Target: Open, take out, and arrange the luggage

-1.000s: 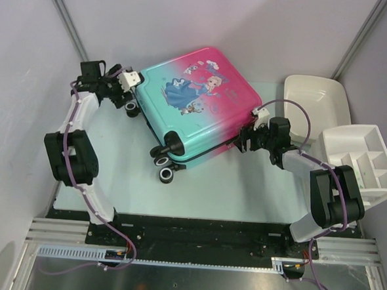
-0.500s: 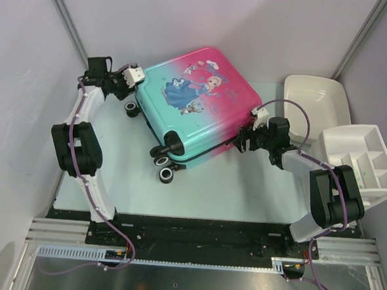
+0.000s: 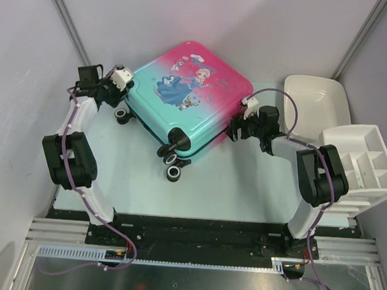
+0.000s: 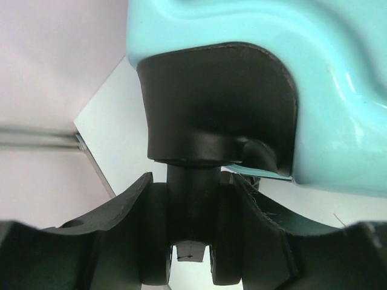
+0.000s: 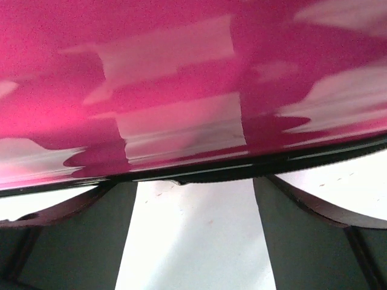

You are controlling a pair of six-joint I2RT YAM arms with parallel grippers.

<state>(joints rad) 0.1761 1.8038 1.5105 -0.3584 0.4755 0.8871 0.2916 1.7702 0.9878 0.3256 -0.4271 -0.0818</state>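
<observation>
Closed luggage [image 3: 183, 98] lies flat, princess print up, mid-table toward 12 o'clock.
Pink end at 1 o'clock, teal at 8. Left gripper [image 4: 192, 241] clamps a corner caster [image 4: 190, 193]; right gripper [image 5: 193, 241] gapes at the pink edge. Since a second ago: case slid toward 10 o'clock, left jaws closed.

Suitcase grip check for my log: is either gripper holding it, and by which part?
Left gripper clamps a caster wheel at the teal corner of the luggage; right gripper is open at the pink side, holding nothing.
</observation>
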